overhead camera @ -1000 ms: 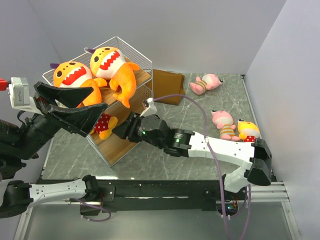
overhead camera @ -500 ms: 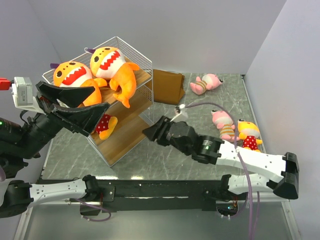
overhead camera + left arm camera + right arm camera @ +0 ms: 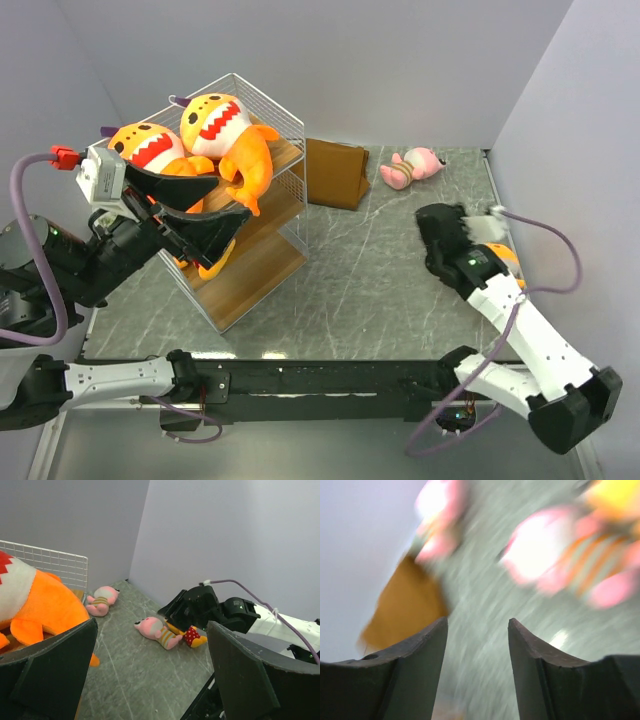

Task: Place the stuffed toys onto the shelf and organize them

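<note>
Two big orange sharks (image 3: 215,130) lie on top of the white wire shelf (image 3: 250,280); one shark (image 3: 35,605) also fills the left of the left wrist view. My left gripper (image 3: 230,200) hangs open and empty in front of the shelf, hiding most of a small red-dotted toy (image 3: 215,265) on a board. One pink toy (image 3: 415,165) lies at the back. A striped pink toy (image 3: 157,630) and a red-dotted toy (image 3: 192,636) lie at the right. Over them hovers my right gripper (image 3: 440,230), open and empty. In the blurred right wrist view the pink toy (image 3: 540,555) lies just beyond my right gripper (image 3: 477,625).
A brown folded bag (image 3: 335,172) lies beside the shelf at the back. White walls close the table at the back and right. The grey marble tabletop (image 3: 350,270) lies between the shelf and the right-hand toys.
My right arm has swung away from the shelf front to the right, over the two toys there. My left gripper has moved right and closer to the shelf, still open.
</note>
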`<state>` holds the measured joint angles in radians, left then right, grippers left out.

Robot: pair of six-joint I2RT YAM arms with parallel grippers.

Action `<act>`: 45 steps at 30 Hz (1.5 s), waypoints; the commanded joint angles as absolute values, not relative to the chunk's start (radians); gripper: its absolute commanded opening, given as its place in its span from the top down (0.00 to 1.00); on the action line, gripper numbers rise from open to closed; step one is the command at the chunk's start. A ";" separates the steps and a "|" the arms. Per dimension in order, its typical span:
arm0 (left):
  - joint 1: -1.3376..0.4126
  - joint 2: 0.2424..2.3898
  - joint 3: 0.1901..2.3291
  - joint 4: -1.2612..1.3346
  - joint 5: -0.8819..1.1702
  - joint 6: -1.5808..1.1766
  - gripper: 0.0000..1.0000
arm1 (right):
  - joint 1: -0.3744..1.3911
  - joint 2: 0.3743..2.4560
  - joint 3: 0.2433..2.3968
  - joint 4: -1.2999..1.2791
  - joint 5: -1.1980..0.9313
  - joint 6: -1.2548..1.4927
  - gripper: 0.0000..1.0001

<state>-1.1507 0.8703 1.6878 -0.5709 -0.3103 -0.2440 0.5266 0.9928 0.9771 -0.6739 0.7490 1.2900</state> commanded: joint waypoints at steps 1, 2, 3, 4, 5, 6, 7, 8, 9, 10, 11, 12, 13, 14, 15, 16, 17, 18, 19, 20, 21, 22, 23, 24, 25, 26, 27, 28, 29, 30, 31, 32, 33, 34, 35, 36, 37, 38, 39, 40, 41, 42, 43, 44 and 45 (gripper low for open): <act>-1.154 0.862 1.674 -0.563 -0.291 -0.262 0.04 | 0.290 0.966 0.942 -0.839 0.902 1.373 0.38; -1.154 0.861 1.671 -0.560 -0.290 -0.264 0.04 | 0.250 0.974 0.940 -0.848 0.914 1.371 0.35; -1.154 0.861 1.664 -0.555 -0.287 -0.267 0.04 | 0.215 0.980 0.939 -0.848 0.925 1.370 0.35; -1.154 0.861 1.663 -0.543 -0.281 -0.268 0.04 | 0.134 0.989 0.940 -0.853 0.931 1.370 0.35; -1.154 0.862 1.661 -0.540 -0.278 -0.270 0.04 | 0.095 1.012 0.943 -0.879 0.934 1.393 0.35; -1.154 0.864 1.664 -0.538 -0.269 -0.271 0.03 | 0.050 1.026 0.945 -0.891 0.928 1.405 0.35; -1.154 0.868 1.670 -0.541 -0.264 -0.273 0.04 | -0.037 1.038 0.945 -0.903 0.917 1.414 0.35; -1.154 0.877 1.678 -0.551 -0.262 -0.273 0.04 | -0.081 1.061 0.940 -0.926 0.904 1.437 0.35; -1.154 0.884 1.692 -0.558 -0.264 -0.273 0.04 | -0.118 1.069 0.933 -0.934 0.872 1.453 0.35; -1.154 0.890 1.700 -0.563 -0.267 -0.272 0.04 | -0.183 1.075 0.907 -0.933 0.855 1.457 0.35; -1.154 0.899 1.704 -0.572 -0.267 -0.272 0.04 | -0.214 1.077 0.890 -0.910 0.833 1.453 0.35; -1.154 0.902 1.710 -0.574 -0.270 -0.270 0.04 | -0.241 1.074 0.868 -0.885 0.797 1.444 0.34; -1.154 0.907 1.710 -0.572 -0.273 -0.270 0.04 | -0.277 1.068 0.826 -0.856 0.767 1.424 0.34; -1.154 0.913 1.712 -0.569 -0.272 -0.268 0.03 | -0.341 1.057 0.804 -0.795 0.738 1.381 0.34; -1.154 0.914 1.716 -0.568 -0.272 -0.270 0.04 | -0.377 1.052 0.781 -0.763 0.709 1.355 0.34; -1.154 0.919 1.718 -0.568 -0.268 -0.271 0.04 | -0.405 1.048 0.746 -0.737 0.662 1.336 0.34; -1.154 0.928 1.720 -0.569 -0.268 -0.272 0.04 | -0.449 1.048 0.730 -0.691 0.647 1.303 0.33; -1.154 0.933 1.724 -0.574 -0.267 -0.273 0.04 | -0.468 1.049 0.718 -0.675 0.632 1.293 0.32; -1.154 0.939 1.727 -0.577 -0.268 -0.275 0.04 | -0.483 1.054 0.698 -0.657 0.605 1.281 0.31; -1.154 0.946 1.732 -0.578 -0.270 -0.278 0.04 | -0.500 1.071 0.692 -0.632 0.588 1.264 0.30; -1.154 0.951 1.733 -0.580 -0.270 -0.282 0.04 | -0.521 1.078 0.687 -0.626 0.571 1.262 0.30; -1.154 0.951 1.733 -0.578 -0.268 -0.284 0.04 | -0.529 1.087 0.678 -0.618 0.555 1.259 0.29; -1.154 0.951 1.732 -0.577 -0.268 -0.285 0.04 | -0.534 1.104 0.672 -0.589 0.531 1.250 0.28; -1.154 0.950 1.724 -0.572 -0.268 -0.291 0.04 | -0.541 1.112 0.663 -0.571 0.520 1.246 0.28; -1.154 0.950 1.721 -0.569 -0.270 -0.294 0.04 | -0.545 1.120 0.644 -0.554 0.509 1.243 0.28; -1.154 0.943 1.717 -0.568 -0.273 -0.298 0.04 | -0.549 1.129 0.637 -0.517 0.488 1.229 0.28; -1.154 0.943 1.713 -0.568 -0.275 -0.304 0.04 | -0.549 1.134 0.627 -0.503 0.482 1.224 0.28; -1.154 0.940 1.712 -0.569 -0.276 -0.305 0.03 | -0.555 1.140 0.609 -0.491 0.476 1.226 0.28; -1.154 0.937 1.712 -0.568 -0.279 -0.307 0.04 | -0.560 1.144 0.598 -0.448 0.466 1.217 0.28; -1.154 0.937 1.710 -0.568 -0.281 -0.308 0.04 | -0.563 1.144 0.585 -0.422 0.445 1.210 0.28; -1.154 0.936 1.710 -0.566 -0.282 -0.308 0.03 | -0.572 1.149 0.560 -0.398 0.436 1.203 0.28; -1.154 0.937 1.710 -0.563 -0.282 -0.307 0.04 | -0.580 1.160 0.554 -0.378 0.434 1.203 0.29; -1.154 0.937 1.710 -0.563 -0.284 -0.304 0.03 | -0.586 1.167 0.549 -0.371 0.428 1.201 0.30; -1.154 0.937 1.713 -0.564 -0.287 -0.301 0.03 | -0.594 1.175 0.543 -0.365 0.422 1.198 0.33; -1.154 0.940 1.715 -0.566 -0.288 -0.298 0.03 | -0.603 1.186 0.540 -0.350 0.416 1.192 0.35; -1.154 0.943 1.721 -0.569 -0.290 -0.293 0.04 | -0.606 1.190 0.537 -0.338 0.411 1.186 0.39; -1.154 0.943 1.723 -0.574 -0.290 -0.290 0.04 | -0.604 1.189 0.525 -0.321 0.396 1.177 0.50; -1.154 0.943 1.724 -0.574 -0.291 -0.287 0.04 | -0.604 1.181 0.517 -0.299 0.390 1.163 0.60; -1.154 0.943 1.723 -0.569 -0.291 -0.285 0.04 | -0.604 1.174 0.514 -0.299 0.393 1.163 0.72; -1.154 0.939 1.721 -0.568 -0.290 -0.282 0.03 | -0.604 1.161 0.518 -0.304 0.409 1.161 0.96; -1.154 0.936 1.721 -0.566 -0.288 -0.282 0.04 | -0.604 1.134 0.523 -0.313 0.422 1.148 1.00; -1.154 0.934 1.723 -0.569 -0.288 -0.281 0.04 | -0.604 1.118 0.531 -0.322 0.432 1.140 1.00; -1.154 0.931 1.727 -0.574 -0.288 -0.281 0.04 | -0.604 1.100 0.546 -0.331 0.449 1.125 1.00; -1.154 0.930 1.730 -0.577 -0.293 -0.279 0.04 | -0.604 1.062 0.554 -0.342 0.448 1.114 1.00; -1.154 0.927 1.729 -0.577 -0.295 -0.279 0.04 | -0.604 1.040 0.561 -0.350 0.445 1.108 1.00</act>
